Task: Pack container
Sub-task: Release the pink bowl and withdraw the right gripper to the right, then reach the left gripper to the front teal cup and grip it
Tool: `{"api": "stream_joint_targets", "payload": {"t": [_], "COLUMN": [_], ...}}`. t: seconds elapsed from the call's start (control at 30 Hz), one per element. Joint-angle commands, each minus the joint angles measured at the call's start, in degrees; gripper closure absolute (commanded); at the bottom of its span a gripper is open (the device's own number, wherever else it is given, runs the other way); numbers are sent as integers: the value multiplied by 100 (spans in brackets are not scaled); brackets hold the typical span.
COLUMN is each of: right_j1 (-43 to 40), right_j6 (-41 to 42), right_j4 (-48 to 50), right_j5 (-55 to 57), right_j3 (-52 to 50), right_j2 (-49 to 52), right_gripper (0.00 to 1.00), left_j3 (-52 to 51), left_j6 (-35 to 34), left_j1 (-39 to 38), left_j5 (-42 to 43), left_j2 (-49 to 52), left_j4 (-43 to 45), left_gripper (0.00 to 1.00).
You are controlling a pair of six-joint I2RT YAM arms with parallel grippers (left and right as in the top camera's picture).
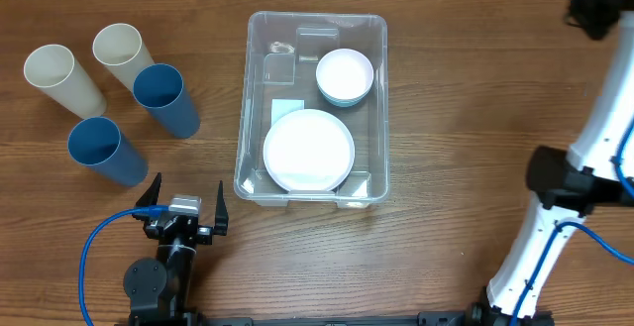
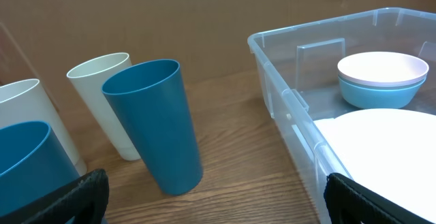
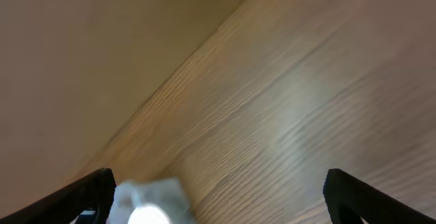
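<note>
Your left hand (image 1: 188,185) sat spread wide at the near edge of the brown wooden counter (image 1: 456,88), just short of the four tall plastic tumblers. That was where I judged the trouble lay.

The two blue tumblers (image 1: 166,98) and the two cream tumblers (image 1: 61,76) stood upright and close together, well left of the container. They looked tall, light and smooth. If you drove in for one at an angle, an outer finger could clip its neighbour and send it rolling.

The large clear rectangular plastic container (image 1: 362,133) lay mid-counter, its floor already crowded. A white round plate (image 1: 308,150) filled the near end. A white bowl (image 1: 345,71) sat nested in a pale blue bowl (image 2: 378,94) at the far right. A tumbler stood on the plate could tip over, so the bare far-left strip looked safer. Carried low, a tumbler could also catch the rim.

As for the hands, the left was fully spread, empty and touching nothing. Your right hand (image 3: 218,207), raised above the counter's far right corner, was spread too and held nothing. Below it were only wood and a blurred white shape I could not identify.
</note>
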Motion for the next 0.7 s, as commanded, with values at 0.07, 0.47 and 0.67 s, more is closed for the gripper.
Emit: {"api": "stream_joint_targets", "payload": {"t": [0.07,0.47,0.67], "right_j1": [-566,-579,-579], "right_j6": [48,48,48], "right_j4": [4,7,7], "right_j5": [-391,-387,-387], "right_j3": [7,7,7], "right_j2": [-90,-90,-90], "right_gripper": [0,0,0], "left_j3": [-31,293,2522], "left_j6": [-59,-1665,-1991], "left_j1": [39,33,35], "left_j5": [-13,2142,1519], "left_j2": [-50,-50,457], "left_j4": [2,319,-944], "left_gripper": [0,0,0]}}
